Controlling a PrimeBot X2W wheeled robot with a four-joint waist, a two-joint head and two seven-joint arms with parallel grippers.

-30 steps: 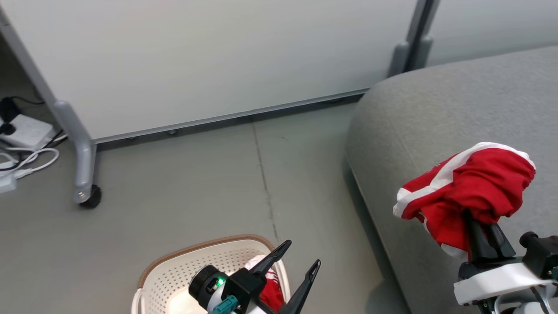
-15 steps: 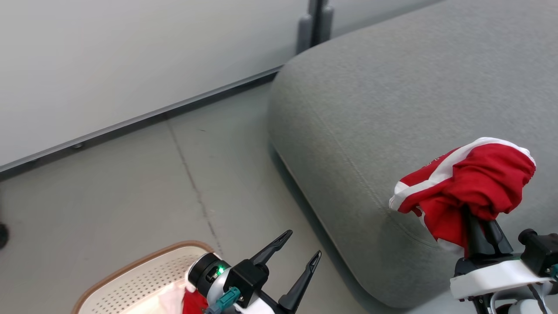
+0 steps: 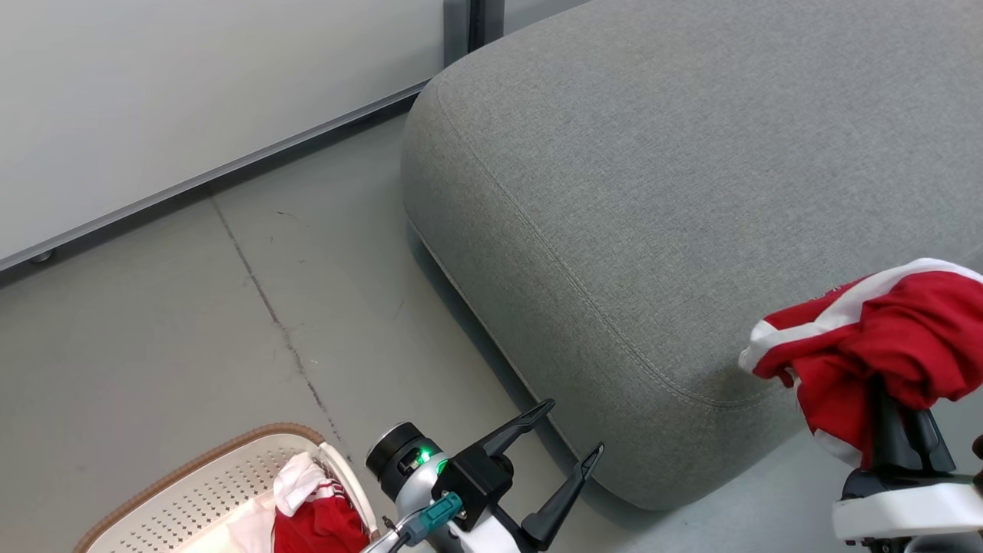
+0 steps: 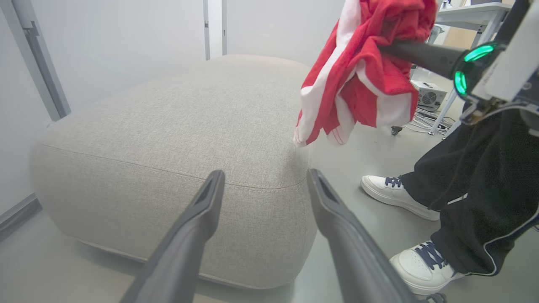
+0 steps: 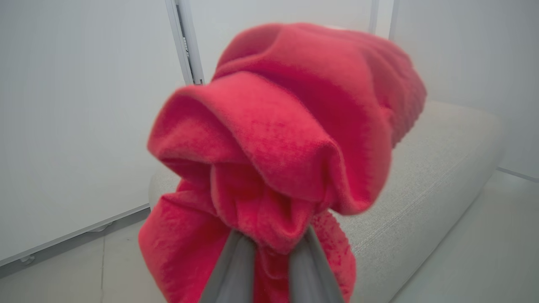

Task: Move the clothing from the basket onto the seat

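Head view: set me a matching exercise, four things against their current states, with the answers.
Things:
1. red garment with white stripes
2. cream-white perforated plastic basket with brown rim
3. large grey fabric seat
4. left gripper

States:
A. open, holding nothing
B. on the floor, holds more red clothing
C. pinched in the shut right gripper
D. stitched seam around its rounded edge

Pairs: 1-C, 2-B, 3-D, 4-A

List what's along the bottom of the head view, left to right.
basket → red clothing inside it → open left claw → near corner of the seat → red garment pinched in the right claw
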